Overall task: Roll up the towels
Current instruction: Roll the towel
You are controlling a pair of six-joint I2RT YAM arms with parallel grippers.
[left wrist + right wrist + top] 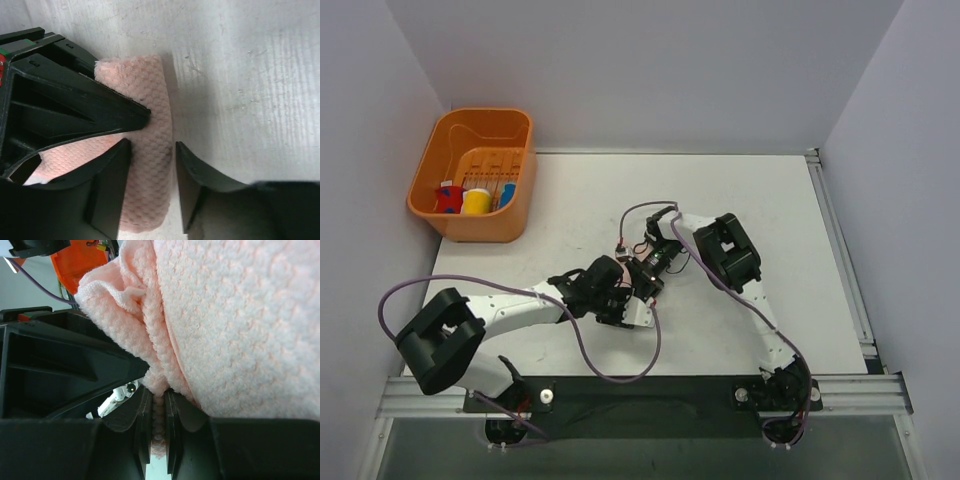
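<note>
The pale pink towel (150, 100) lies partly rolled on the white table, and only a pale bit of it (641, 314) shows between the arms in the top view. My left gripper (152, 165) straddles the rolled end, its jaws still partly open and closing on the roll; it also shows in the top view (623, 303). My right gripper (158, 420) is shut on a folded edge of the pink towel (240, 325), and sits right beside the left one (642, 283). One of its fingers (75, 100) rests on the towel. The green and blue towel is out of view.
An orange basket (430, 205) holding small coloured items stands at the far left of the table. Grey walls enclose the table (740, 190) on three sides. Purple cables loop from both arms.
</note>
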